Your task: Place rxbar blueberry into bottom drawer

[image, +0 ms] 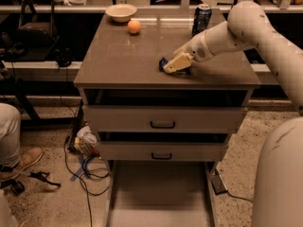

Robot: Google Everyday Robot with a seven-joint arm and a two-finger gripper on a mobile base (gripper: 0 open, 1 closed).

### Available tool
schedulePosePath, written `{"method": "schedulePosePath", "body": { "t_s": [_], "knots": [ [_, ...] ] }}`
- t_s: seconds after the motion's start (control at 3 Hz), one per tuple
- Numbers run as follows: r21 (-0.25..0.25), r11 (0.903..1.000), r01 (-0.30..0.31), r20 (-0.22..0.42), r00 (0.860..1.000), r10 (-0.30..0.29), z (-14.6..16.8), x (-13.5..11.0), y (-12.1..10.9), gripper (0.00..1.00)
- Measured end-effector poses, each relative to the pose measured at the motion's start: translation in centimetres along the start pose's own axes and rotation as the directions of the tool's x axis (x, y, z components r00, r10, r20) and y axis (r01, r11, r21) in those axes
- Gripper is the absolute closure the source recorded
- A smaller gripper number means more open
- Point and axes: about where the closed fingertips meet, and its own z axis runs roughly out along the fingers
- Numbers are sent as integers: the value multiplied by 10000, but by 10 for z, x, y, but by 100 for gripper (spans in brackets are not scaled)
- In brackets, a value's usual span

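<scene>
The rxbar blueberry (pixel 164 63), in a dark blue wrapper, lies flat on the cabinet top near its front middle. My gripper (pixel 176 64) is down on the cabinet top right over the bar and covers most of it. Only the bar's two ends show. My arm reaches in from the upper right. The bottom drawer (pixel 161 193) is pulled out at floor level below the cabinet, a wide shallow tray with a bare floor.
A dark blue soda can (pixel 202 18) stands behind my arm. An orange (pixel 134 27) and a white bowl (pixel 121 12) sit at the back left of the top. The two upper drawers (pixel 162 124) are shut. Cables (pixel 85 169) and a person's shoe (pixel 23 160) are on the floor at left.
</scene>
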Motion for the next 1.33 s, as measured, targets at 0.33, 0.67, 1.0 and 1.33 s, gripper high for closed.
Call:
{"method": "schedulePosePath", "body": {
  "t_s": [0.33,0.67,1.0,1.33],
  "knots": [
    [129,9998,127,44,9999,-128,-4,-3,6,64],
    [607,9970,484,280,9983,-502,-33,-15,22,97],
    [1072,9915,732,391,9962,-778,-66,-24,41,100],
    [1645,9857,357,392,9983,-427,-103,-23,68,100]
  ]
}}
